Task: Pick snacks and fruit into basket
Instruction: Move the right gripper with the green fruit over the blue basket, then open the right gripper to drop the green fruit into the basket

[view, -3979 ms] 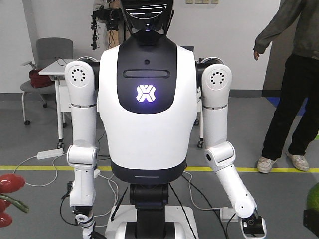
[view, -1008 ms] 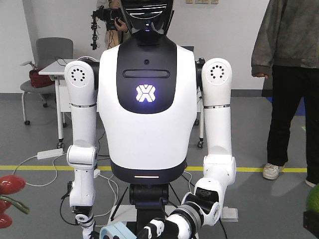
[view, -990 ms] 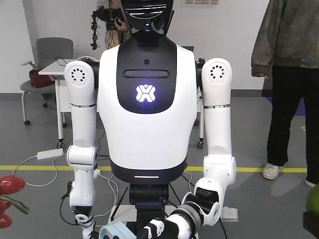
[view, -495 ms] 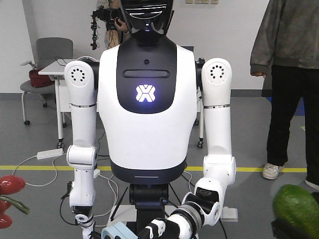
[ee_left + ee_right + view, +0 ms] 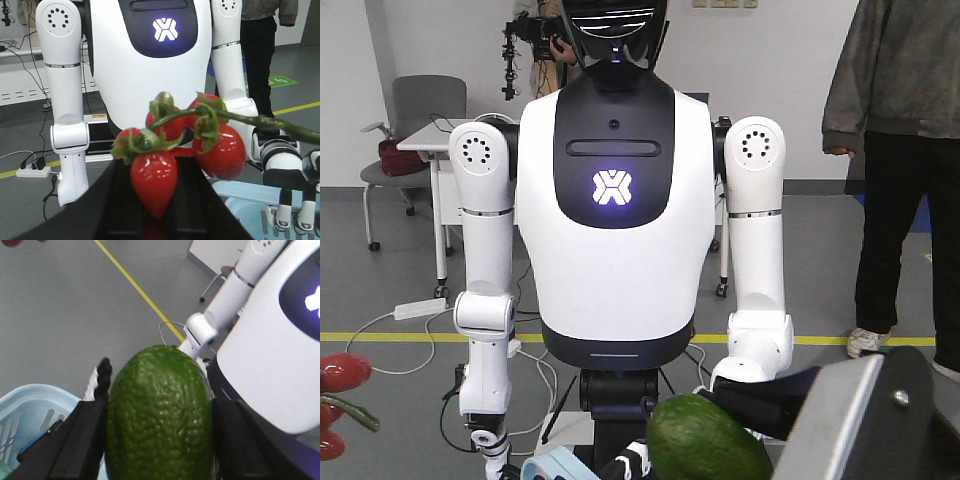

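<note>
My left gripper (image 5: pixel 155 212) is shut on a cluster of glossy red fruit (image 5: pixel 156 172) with a green stem; the cluster also shows at the left edge of the front view as red fruit (image 5: pixel 340 372). My right gripper (image 5: pixel 160 445) is shut on a green bumpy-skinned fruit (image 5: pixel 160 410), which sits low in the middle as green fruit (image 5: pixel 705 442). The light blue basket (image 5: pixel 30 405) lies below and left of the green fruit, held by a white humanoid robot's hand; its rim shows as basket (image 5: pixel 555 466) and basket (image 5: pixel 245 197). I cannot make out the snacks.
The white humanoid robot (image 5: pixel 610 200) stands straight ahead, its forearm (image 5: pixel 282 160) gripping the basket. A person in dark trousers (image 5: pixel 900 200) stands at the right. A grey chair and white desk (image 5: pixel 425 130) are behind on the left. A yellow floor line (image 5: pixel 400 338) crosses.
The green fruit in my right gripper has swung from the right edge to the lower middle of the front view, over the basket. The red fruit has stayed put.
</note>
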Motion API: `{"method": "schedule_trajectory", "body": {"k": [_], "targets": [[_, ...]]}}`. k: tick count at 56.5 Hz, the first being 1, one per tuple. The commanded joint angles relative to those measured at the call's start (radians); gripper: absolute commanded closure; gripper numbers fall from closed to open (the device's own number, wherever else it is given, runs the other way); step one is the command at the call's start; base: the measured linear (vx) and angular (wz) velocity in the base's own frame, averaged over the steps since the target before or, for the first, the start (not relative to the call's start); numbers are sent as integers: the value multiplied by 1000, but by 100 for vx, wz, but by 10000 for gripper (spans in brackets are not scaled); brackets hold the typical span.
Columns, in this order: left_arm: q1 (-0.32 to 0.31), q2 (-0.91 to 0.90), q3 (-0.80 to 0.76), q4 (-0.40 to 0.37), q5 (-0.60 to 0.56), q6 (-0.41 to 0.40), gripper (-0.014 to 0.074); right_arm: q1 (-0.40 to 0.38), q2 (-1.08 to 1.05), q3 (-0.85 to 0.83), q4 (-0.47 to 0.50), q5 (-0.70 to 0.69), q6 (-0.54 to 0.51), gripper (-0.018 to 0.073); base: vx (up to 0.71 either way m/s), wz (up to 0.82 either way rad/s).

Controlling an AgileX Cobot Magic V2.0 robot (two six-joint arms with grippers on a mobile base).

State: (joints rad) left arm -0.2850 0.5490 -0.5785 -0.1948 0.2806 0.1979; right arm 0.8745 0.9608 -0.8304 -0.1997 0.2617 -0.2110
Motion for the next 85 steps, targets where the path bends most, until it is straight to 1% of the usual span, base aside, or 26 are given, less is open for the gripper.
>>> {"method": "schedule_trajectory", "body": {"k": [1, 5, 10, 18, 26, 36, 43, 51, 61, 77, 85], "targets": [[-4, 5, -28, -9, -77, -7, 594, 40, 15, -96, -58, -105, -12, 568, 0, 0], [-4, 5, -28, -8, -76, -7, 594, 73, 31, -131, -93, -98, -12, 568, 0, 0], [-4, 5, -28, -8, -76, -7, 594, 134, 51, -156, -168, -71, -25, 568, 0, 0], [-4, 5, -28, -5, -76, -5, 594, 234, 93, -159, -283, 5, -80, 568, 0, 0], [-4, 5, -28, 0, -76, -5, 594, 327, 160, -159, -386, 77, -94, 568, 0, 0], [-4, 5, -27, 0, -76, -5, 594, 420, 249, -159, -446, 93, -97, 568, 0, 0], [-4, 5, -25, 22, -79, -5, 594, 469, 307, -159, -454, 110, -97, 568, 0, 0], [-4, 5, -25, 29, -79, -5, 594, 494, 353, -159, -454, 159, -97, 568, 0, 0], [-4, 5, -25, 29, -79, -5, 594, 495, 406, -159, -461, 211, -114, 568, 0, 0], [-4, 5, -25, 29, -85, -4, 594, 495, 473, -159, -594, 273, -116, 568, 0, 0], [-4, 5, -25, 29, -87, -4, 594, 495, 476, -159, -617, 288, -116, 568, 0, 0]]}}
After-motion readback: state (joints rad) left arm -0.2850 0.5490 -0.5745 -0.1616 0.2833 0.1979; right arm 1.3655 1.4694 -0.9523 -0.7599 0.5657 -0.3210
